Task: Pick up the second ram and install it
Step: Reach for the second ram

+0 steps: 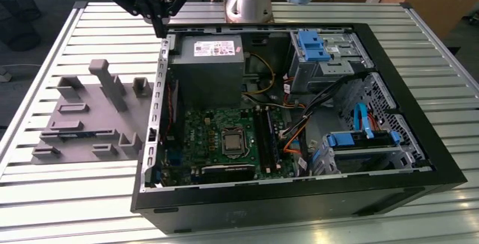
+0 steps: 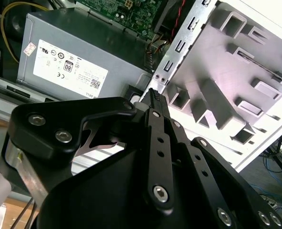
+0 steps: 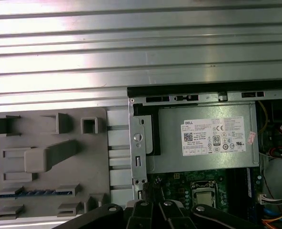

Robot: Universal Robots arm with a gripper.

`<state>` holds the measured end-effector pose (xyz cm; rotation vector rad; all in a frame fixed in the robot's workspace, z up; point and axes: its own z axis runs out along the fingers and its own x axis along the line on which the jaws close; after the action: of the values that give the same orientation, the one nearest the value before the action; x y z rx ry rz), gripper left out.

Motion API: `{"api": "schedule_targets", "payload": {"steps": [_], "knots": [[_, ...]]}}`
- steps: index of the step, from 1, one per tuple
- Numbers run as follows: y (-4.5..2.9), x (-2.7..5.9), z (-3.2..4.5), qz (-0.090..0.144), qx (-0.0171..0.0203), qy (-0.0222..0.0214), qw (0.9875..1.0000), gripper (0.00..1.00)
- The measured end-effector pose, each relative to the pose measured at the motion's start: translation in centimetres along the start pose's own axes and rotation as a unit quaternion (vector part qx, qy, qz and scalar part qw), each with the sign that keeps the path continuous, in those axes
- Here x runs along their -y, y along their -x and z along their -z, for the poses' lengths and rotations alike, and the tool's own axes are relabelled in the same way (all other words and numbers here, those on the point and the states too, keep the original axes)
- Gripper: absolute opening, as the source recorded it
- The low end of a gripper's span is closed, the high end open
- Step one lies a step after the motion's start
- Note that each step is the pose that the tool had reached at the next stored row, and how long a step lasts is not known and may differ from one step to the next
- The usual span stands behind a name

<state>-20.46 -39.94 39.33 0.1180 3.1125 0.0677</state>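
An open computer case (image 1: pixel 419 160) is seen lying on a slatted metal table (image 1: pixel 67 193). Inside it, a grey power supply (image 1: pixel 212 73) is set above a green motherboard (image 1: pixel 206 134) with a processor socket (image 1: pixel 234 142) at its middle and long black memory slots (image 1: pixel 267 137) just beside that. Blue drive brackets (image 1: pixel 311 45) are fitted on the exterior view's right. A grey fixture plate (image 1: pixel 82 118) is laid beside the case on the exterior view's left, and the second ram (image 1: pixel 76 136) is lodged in one of its slots. The gripper (image 1: pixel 159 31) is held over the case's upper-left corner, well apart from the stick, its fingers drawn together.
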Motion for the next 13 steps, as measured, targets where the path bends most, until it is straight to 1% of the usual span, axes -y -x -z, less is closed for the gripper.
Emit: {"api": "schedule_targets", "payload": {"steps": [13], "knots": [[-0.43, 0.03, 0.01, 0.000, 0.0000, 0.0000, 1.0000, 0.11]]}}
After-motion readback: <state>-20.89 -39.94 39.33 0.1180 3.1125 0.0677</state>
